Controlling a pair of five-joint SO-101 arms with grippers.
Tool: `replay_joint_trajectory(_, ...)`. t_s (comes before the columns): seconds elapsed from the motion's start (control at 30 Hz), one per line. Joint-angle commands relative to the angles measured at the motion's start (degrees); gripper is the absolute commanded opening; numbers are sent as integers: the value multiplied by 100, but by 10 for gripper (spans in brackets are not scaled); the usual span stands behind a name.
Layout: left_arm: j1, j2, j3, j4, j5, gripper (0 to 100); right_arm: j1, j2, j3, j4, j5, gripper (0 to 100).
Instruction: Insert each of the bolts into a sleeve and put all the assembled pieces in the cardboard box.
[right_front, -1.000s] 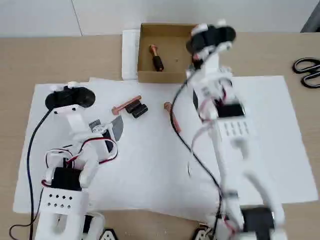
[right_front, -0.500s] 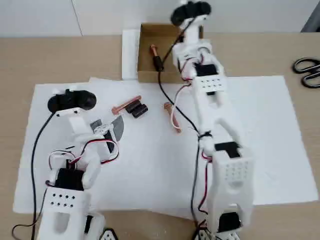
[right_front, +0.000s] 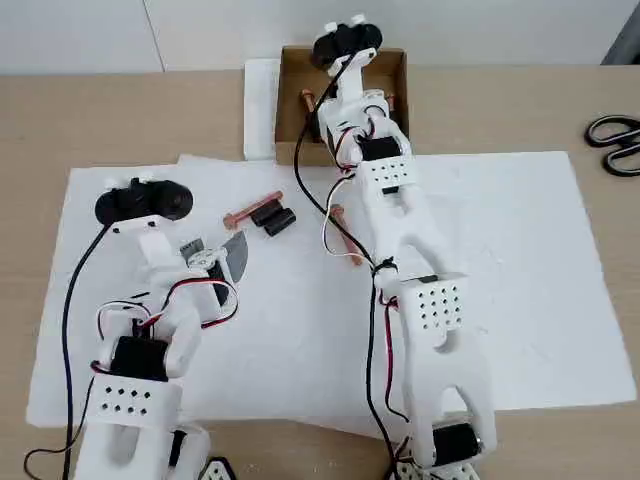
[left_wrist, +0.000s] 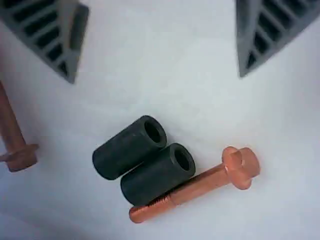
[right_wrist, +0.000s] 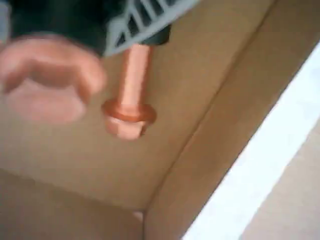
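Two black sleeves (right_front: 272, 216) (left_wrist: 130, 147) lie side by side on the white sheet, with a copper bolt (right_front: 245, 213) (left_wrist: 200, 182) against them. My left gripper (right_front: 215, 255) (left_wrist: 156, 75) hovers open just short of them, holding nothing. A second loose bolt (right_front: 336, 212) (left_wrist: 12, 135) lies to the right, partly under my right arm's cable. My right gripper (right_wrist: 100, 30) is down inside the cardboard box (right_front: 290, 155) and appears shut on a bolt-and-sleeve piece (right_wrist: 45, 75). Another assembled piece (right_front: 310, 108) (right_wrist: 130, 100) lies on the box floor.
A large white sheet (right_front: 300, 340) covers the table's middle. A white pad (right_front: 260, 100) sits against the box's left side. Scissors (right_front: 615, 140) lie at the far right edge. My right arm stretches across the sheet from the front edge to the box.
My right arm swung left and forward, from above the box's right rim to down inside the box. My left arm barely shifted.
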Motion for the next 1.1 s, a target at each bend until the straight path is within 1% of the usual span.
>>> replay_joint_trajectory(0.0, 0, -114, -22, -149, 0, 200, -4, -48, -580, -136, 53, 5)
replay_joint_trajectory(0.1, 0, -114, -22, -149, 0, 200, -31, 13, -651, -136, 53, 20)
replay_joint_trajectory(0.3, 9, -114, -22, -149, 0, 200, -31, 92, -668, -136, 53, 191)
replay_joint_trajectory(0.37, 18, -114, -22, -149, 0, 200, -31, 92, -668, -136, 53, 206)
replay_joint_trajectory(0.6, 18, -114, -22, -149, 0, 200, -75, 40, -905, -57, 44, 205)
replay_joint_trajectory(0.67, 18, -114, -22, -149, 0, 200, -110, 40, -1240, 303, 35, 205)
replay_joint_trajectory(0.77, 18, -105, -22, -141, 9, 200, -215, 40, -2075, 1182, 26, 205)
replay_joint_trajectory(0.97, -26, -114, -75, -123, 18, 200, -488, 48, -3736, 3477, 0, 205)
replay_joint_trajectory(1.07, -26, -114, -101, -123, -9, 201, -611, 57, -4343, 4585, -387, 205)
